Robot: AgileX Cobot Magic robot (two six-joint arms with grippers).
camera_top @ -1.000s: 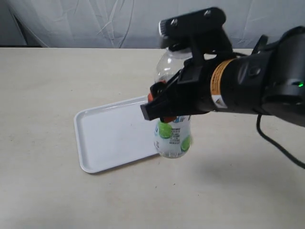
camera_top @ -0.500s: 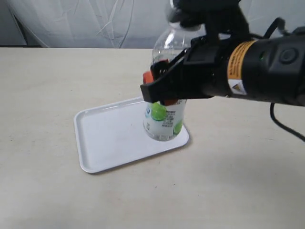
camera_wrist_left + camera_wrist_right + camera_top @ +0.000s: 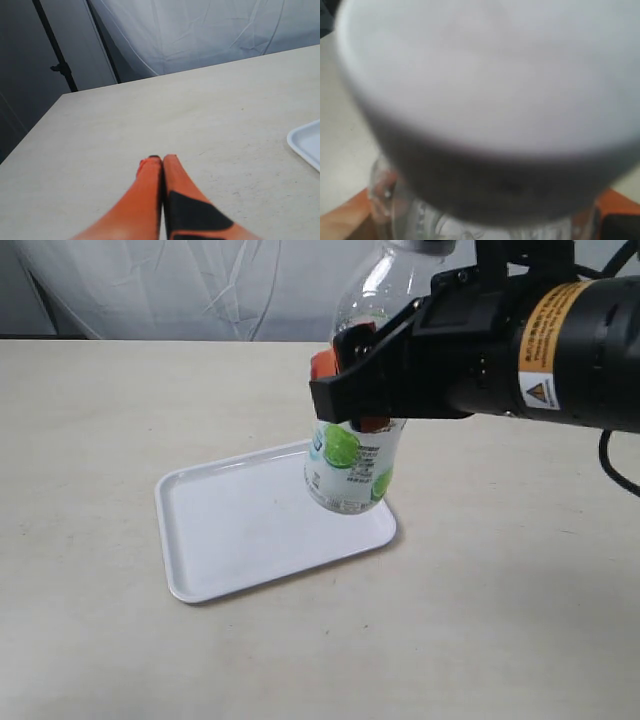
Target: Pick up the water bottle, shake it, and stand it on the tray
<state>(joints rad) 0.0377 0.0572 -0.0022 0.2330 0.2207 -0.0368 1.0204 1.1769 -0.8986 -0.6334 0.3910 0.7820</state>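
You're looking down on the table (image 3: 90, 640); left wrist is skimming low, catching the tray (image 3: 310, 142); right is crowding the bottle (image 3: 485, 75).

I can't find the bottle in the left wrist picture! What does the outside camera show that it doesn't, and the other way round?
Only the exterior view shows the small clear plastic water bottle with a green-dotted white label, held tilted by the right arm's black and orange fingers. Only the left wrist view shows the left arm's orange fingers, pressed together, holding nothing. Both show the flat white rectangular plastic tray, just a corner in the wrist view, the beige table and the white cloth backdrop.
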